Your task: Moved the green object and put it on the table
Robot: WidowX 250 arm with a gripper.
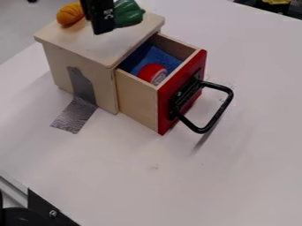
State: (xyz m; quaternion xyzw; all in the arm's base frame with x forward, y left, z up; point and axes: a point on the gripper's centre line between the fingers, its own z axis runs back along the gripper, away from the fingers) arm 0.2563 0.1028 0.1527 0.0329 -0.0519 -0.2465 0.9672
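An orange object (70,14) lies at far left on the wooden box (88,47). Right of it hangs the gripper (103,27), spread or pinching I cannot tell, with the green object (128,14) just right, over the box top; nearer right, the open drawer (137,98) holds a red object (152,72).

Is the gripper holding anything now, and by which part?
Can't tell: the gripper overlaps the picture-left edge of the green object, but whether it grips it there is unclear.
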